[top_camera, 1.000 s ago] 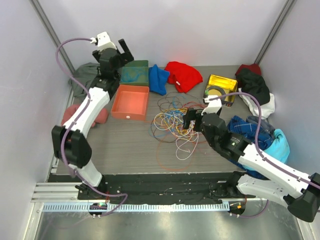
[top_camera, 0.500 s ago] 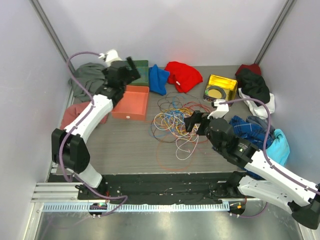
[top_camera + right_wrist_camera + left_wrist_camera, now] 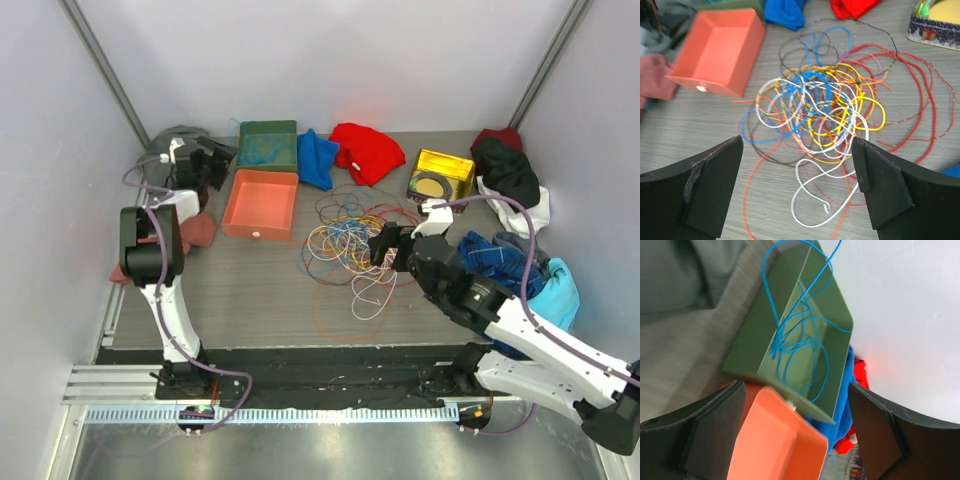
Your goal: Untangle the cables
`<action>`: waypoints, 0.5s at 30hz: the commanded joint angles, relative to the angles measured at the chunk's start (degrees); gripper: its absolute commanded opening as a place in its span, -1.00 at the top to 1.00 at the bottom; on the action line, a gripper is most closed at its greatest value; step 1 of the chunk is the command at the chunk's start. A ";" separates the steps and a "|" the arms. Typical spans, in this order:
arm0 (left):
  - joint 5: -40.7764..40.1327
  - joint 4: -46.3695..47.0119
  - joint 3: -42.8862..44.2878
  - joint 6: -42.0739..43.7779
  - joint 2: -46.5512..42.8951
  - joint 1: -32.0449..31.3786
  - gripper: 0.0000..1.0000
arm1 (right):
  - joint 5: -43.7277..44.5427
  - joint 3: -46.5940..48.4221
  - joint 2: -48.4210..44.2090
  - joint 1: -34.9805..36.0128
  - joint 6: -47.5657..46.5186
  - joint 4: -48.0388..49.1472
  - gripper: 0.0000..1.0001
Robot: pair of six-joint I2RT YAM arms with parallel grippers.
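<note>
the grey table (image 3: pixel 250 300) fills the walled cell. the right arm (image 3: pixel 500 310) reaches in from the near right corner toward the middle. the left arm (image 3: pixel 150 240) stands folded along the left edge, its wrist at the far left corner.

a heap of clothes (image 3: pixel 515 215) lies along the right side. a red garment (image 3: pixel 368 150) and a blue cloth (image 3: pixel 318 158) lie at the back, and a grey garment (image 3: pixel 165 145) lies under the left wrist.

the cables (image 3: pixel 350 240) lie in one loose tangle at mid-table: blue, yellow, white and orange loops knotted at the core, with red and dark brown loops spread out around them.

an orange tray (image 3: pixel 262 203) sits left of the tangle. a green box (image 3: pixel 268 145) touches its far side and holds a separate blue wire (image 3: pixel 795 335), which loops up over its rim. a yellow tin (image 3: pixel 440 175) stands at the back right.

the right gripper (image 3: pixel 796 145) hangs high above the near right edge of the tangle, fingers spread wide, nothing between them. the left gripper (image 3: pixel 795 405) points at the green box, its jaws also apart and empty.
</note>
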 commanded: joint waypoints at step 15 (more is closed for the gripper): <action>5.21 9.46 22.79 -5.68 19.68 2.53 -0.38 | 4.87 6.21 14.10 -0.81 -5.90 3.44 -0.99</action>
